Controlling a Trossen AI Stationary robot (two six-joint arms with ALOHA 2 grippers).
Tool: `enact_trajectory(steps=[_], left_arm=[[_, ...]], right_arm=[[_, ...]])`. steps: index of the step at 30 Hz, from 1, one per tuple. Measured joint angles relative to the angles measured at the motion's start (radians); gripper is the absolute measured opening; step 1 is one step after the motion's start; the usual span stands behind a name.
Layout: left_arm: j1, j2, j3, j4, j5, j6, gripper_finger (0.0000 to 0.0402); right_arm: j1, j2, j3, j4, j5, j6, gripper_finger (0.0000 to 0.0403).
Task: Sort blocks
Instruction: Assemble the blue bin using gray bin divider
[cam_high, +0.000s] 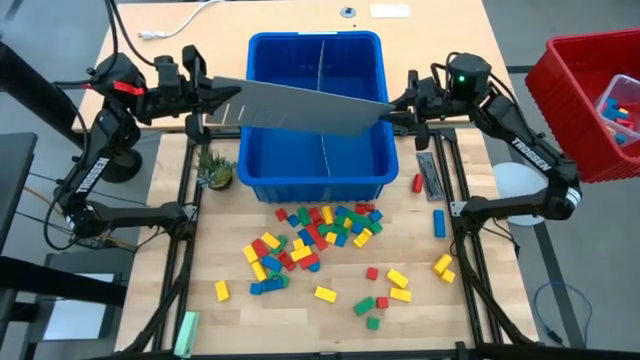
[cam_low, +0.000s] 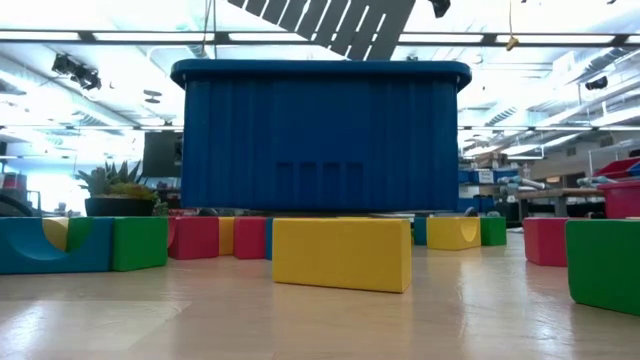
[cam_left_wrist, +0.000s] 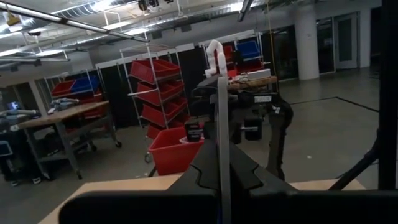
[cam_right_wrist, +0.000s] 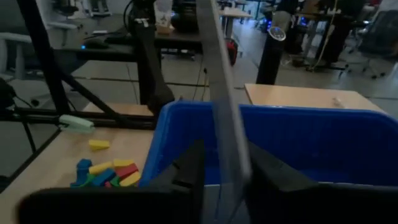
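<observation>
A flat grey ridged panel (cam_high: 300, 105) hangs slanted over the blue bin (cam_high: 316, 45), which has a thin divider down its middle. In the low view the panel (cam_low: 330, 25) shows above the bin (cam_low: 320, 130). My left gripper (cam_high: 216, 100) is shut on its left end and my right gripper (cam_high: 392, 110) is closing on its right end. The blocks (cam_high: 320, 235), red, yellow, green and blue, lie scattered on the table in front of the bin; some show close up in the low view (cam_low: 342, 253). My left gripper pinches the panel's left end (cam_left_wrist: 222, 168) between its two fingers, one on each flat face. It comes in about level from the table's left. The panel stands on edge, lifted clear of the bin. My right gripper has the panel's right end (cam_right_wrist: 230, 168) between its two fingers (cam_right_wrist: 189, 171), one on each side. It comes in from the table's right, slanting slightly down. The panel stands on edge above the bin's rim.
A small potted plant (cam_high: 213, 170) stands left of the bin. A narrow grey bar lies to its right. A red bin (cam_high: 590, 100) sits off the table's right side. A pale green bar (cam_high: 186, 330) lies near the front left corner.
</observation>
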Motion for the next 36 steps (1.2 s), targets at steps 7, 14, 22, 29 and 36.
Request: enact_trajectory(steps=[7,14,22,29,36], left_arm=[[0.0,-0.001,0.001,-0.021,-0.016,-0.001,0.0008],[0.0,0.04,0.003,-0.22,-0.141,0.059,0.0011],[0.002,0.156,0.001,-0.37,-0.212,0.131,0.0011],[0.002,0.213,0.001,-0.428,-0.276,0.204,0.0011],[0.025,0.23,0.0,-0.446,-0.365,0.285,0.0012]], right_arm=[[0.001,0.009,0.0,0.084,0.065,-0.006,0.0004],[-0.039,-0.013,0.058,0.048,0.083,0.021,0.0001],[-0.08,-0.014,0.097,-0.11,0.149,-0.001,0.0001],[-0.097,0.004,0.084,-0.145,0.162,-0.016,0.0],[-0.095,0.022,0.079,-0.14,0.179,-0.033,0.0]])
